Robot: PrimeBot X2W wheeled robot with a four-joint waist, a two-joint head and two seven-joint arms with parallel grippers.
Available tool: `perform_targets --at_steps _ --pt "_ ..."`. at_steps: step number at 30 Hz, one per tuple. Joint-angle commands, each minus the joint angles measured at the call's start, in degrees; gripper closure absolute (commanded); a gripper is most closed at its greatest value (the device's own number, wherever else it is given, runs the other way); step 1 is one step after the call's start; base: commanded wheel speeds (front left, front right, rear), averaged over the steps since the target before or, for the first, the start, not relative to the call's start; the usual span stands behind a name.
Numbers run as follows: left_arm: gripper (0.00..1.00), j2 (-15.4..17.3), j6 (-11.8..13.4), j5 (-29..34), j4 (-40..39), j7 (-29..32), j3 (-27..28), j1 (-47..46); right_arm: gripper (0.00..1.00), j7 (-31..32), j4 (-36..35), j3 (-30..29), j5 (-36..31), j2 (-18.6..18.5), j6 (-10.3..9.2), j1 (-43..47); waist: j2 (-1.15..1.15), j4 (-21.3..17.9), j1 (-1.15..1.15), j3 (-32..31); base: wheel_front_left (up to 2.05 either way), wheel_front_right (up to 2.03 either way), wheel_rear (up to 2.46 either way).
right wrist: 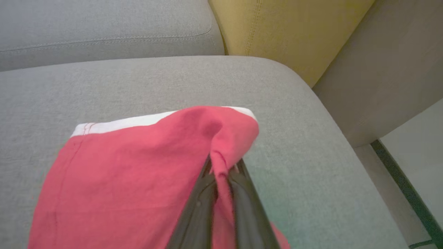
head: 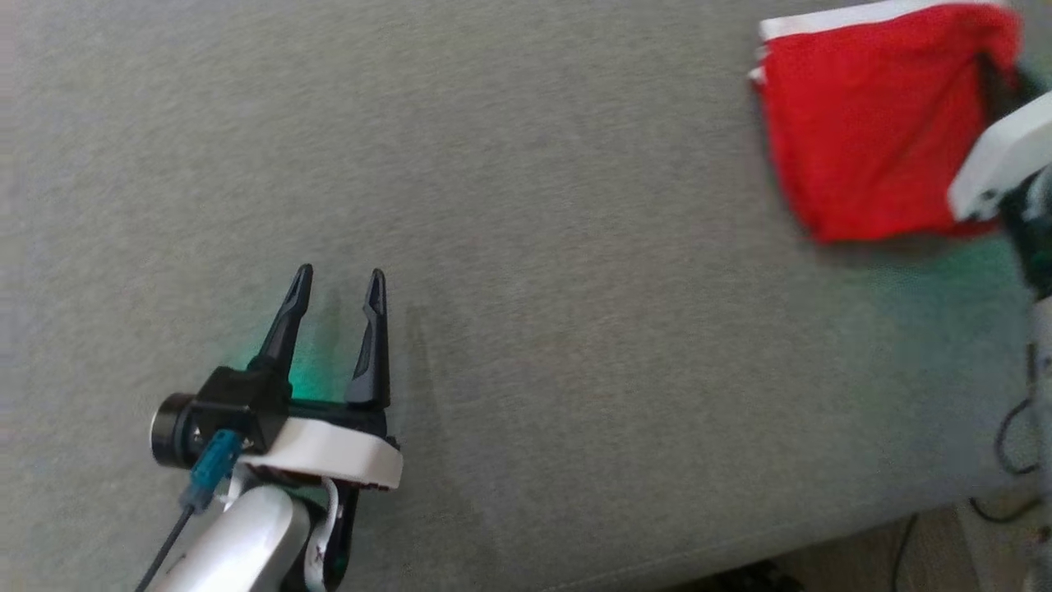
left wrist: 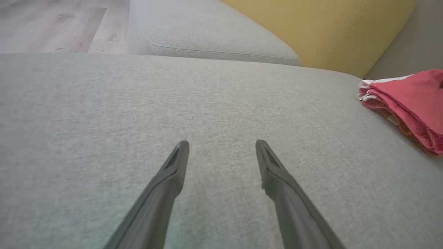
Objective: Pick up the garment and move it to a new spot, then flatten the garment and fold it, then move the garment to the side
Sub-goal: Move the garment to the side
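Where the grey sofa seat nears its right-hand end, the red garment with a white band lies in folds, and my right jaws are clenched on a pinch of its cloth, the two dark fingers pressed together with red fabric rising between them. My left jaws are released, their fingers spread apart and holding nothing, over bare seat well apart from the garment; whether they touch the seat I cannot tell. Behind the garment stands a yellow cushion, and past a second grey cushion a wooden floor shows
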Motion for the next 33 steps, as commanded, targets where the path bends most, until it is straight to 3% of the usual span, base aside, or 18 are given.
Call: perform_targets --at_steps 1,9,10,11,12,23,33 --pt "0.00 1.46 0.41 0.44 -2.24 -0.15 1.57 -1.63 1.00 0.35 -0.79 -0.32 -0.88 -2.44 0.39 -1.98 0.00 2.74 -0.01 1.47 0.00 0.00 0.00" --pt "0.00 1.94 1.34 0.76 -4.05 -0.34 1.84 -1.36 1.00 1.14 2.56 -4.82 -4.23 -9.67 0.39 -7.51 0.00 6.68 -0.01 4.10 0.00 0.00 0.00" --pt "0.00 1.97 1.37 0.78 -4.16 -0.37 1.84 -1.38 0.88 0.53 2.63 -4.80 -5.26 -10.34 0.39 -7.91 0.00 6.86 -0.01 4.33 0.00 0.00 0.00" --pt "0.00 1.97 1.40 0.79 -4.24 -0.40 1.83 -1.41 0.33 -0.26 2.59 -4.78 -6.20 -10.66 0.39 -8.17 0.00 6.97 -0.01 4.50 0.00 0.00 0.00" --pt "0.00 1.93 1.44 0.80 -4.29 -0.44 1.82 -1.44 0.00 -1.05 2.63 -5.15 -6.94 -10.68 0.39 -8.45 0.00 7.04 -0.01 4.64 0.00 0.00 0.00" --pt "0.00 1.23 1.23 0.19 -3.09 -1.07 1.68 -1.75 0.00 -7.23 3.05 -5.50 -8.81 -7.10 0.39 -8.34 0.00 6.92 -0.01 2.79 0.00 0.00 0.00" --pt "0.00 0.18 0.61 -2.21 0.62 -3.91 3.41 -0.45 0.00 -13.82 -2.33 1.45 -6.45 -2.48 0.39 -3.26 0.00 8.08 -0.01 -7.12 0.00 0.00 0.00"
